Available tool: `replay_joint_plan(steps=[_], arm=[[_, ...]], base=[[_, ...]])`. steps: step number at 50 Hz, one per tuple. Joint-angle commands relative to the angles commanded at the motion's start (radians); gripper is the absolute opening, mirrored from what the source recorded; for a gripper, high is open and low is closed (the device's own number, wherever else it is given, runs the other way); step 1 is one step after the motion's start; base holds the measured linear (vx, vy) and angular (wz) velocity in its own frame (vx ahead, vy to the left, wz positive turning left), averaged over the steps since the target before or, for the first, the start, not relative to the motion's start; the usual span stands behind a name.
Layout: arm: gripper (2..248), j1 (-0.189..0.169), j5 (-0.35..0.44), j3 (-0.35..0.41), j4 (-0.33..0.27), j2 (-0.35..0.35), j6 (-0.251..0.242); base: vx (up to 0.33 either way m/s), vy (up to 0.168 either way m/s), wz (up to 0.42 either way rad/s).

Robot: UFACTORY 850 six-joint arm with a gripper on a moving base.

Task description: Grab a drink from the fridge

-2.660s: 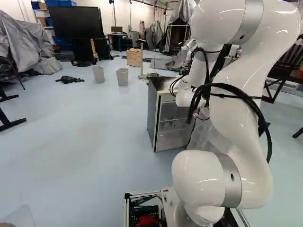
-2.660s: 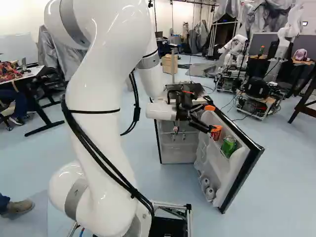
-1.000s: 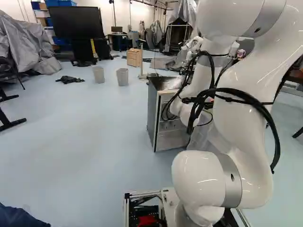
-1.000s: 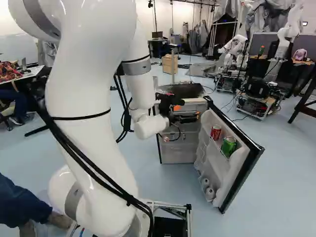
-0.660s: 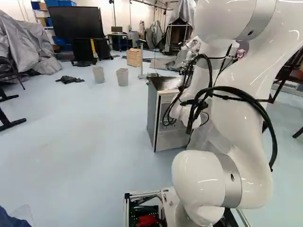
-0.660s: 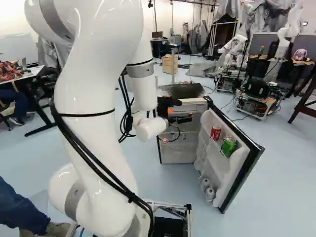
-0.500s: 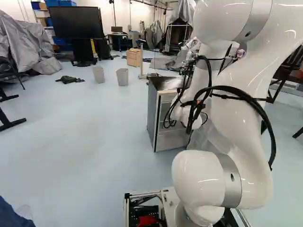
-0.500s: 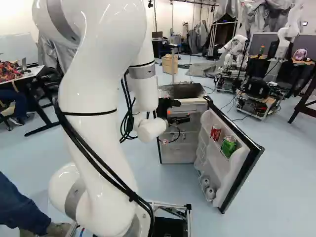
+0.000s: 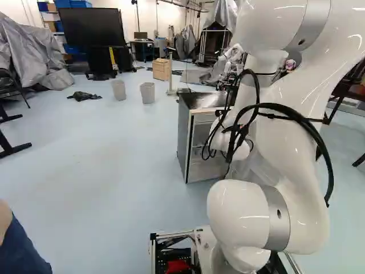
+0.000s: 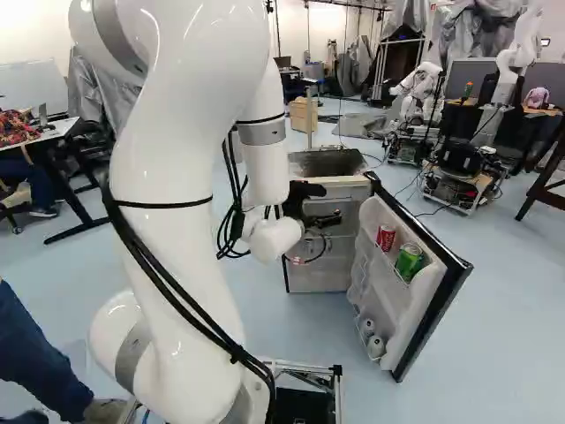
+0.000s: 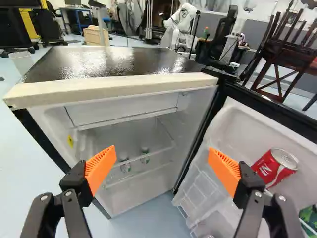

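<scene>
My gripper [image 10: 325,212] hangs before the upper part of the fridge [image 10: 320,278] in the right base view. In the wrist view the gripper [image 11: 162,163] stands open, nothing between its orange pads, facing the fridge interior [image 11: 133,134]. Two small bottles or cans [image 11: 125,165] stand on a shelf inside. The fridge door [image 10: 441,305] is swung open. Its upper shelf carries a red can [image 11: 275,167], beside and outside one finger, and a green can [image 10: 409,261]. Two pale round-topped items [image 10: 375,345] lie low in the door; what they are I cannot tell.
The fridge's dark top [image 11: 109,62] and its light front edge lie just ahead of the fingers. A person's leg [image 10: 40,358] is close to the arm's base. Two bins [image 9: 147,93] and a wooden box [image 9: 161,69] stand farther back. Another robot [image 10: 422,88] is beyond the door.
My gripper has swung from beside the red can at the door over to the fridge's front, then shifted slightly along it. A person's leg has come in near the base. The base has stayed put.
</scene>
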Motion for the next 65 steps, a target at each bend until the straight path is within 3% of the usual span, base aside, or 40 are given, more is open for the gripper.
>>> replay_joint_plan(steps=[17,32,65], arm=[[247,-0.038,0.0,0.07,0.002,0.053,0.0],[247,-0.054,0.0,0.116,0.039,0.088,0.0],[247,-0.051,0.0,0.106,0.219,0.08,0.0]], base=[[0.0,0.0,0.0],[0.0,0.0,0.0],[0.0,0.0,0.0]])
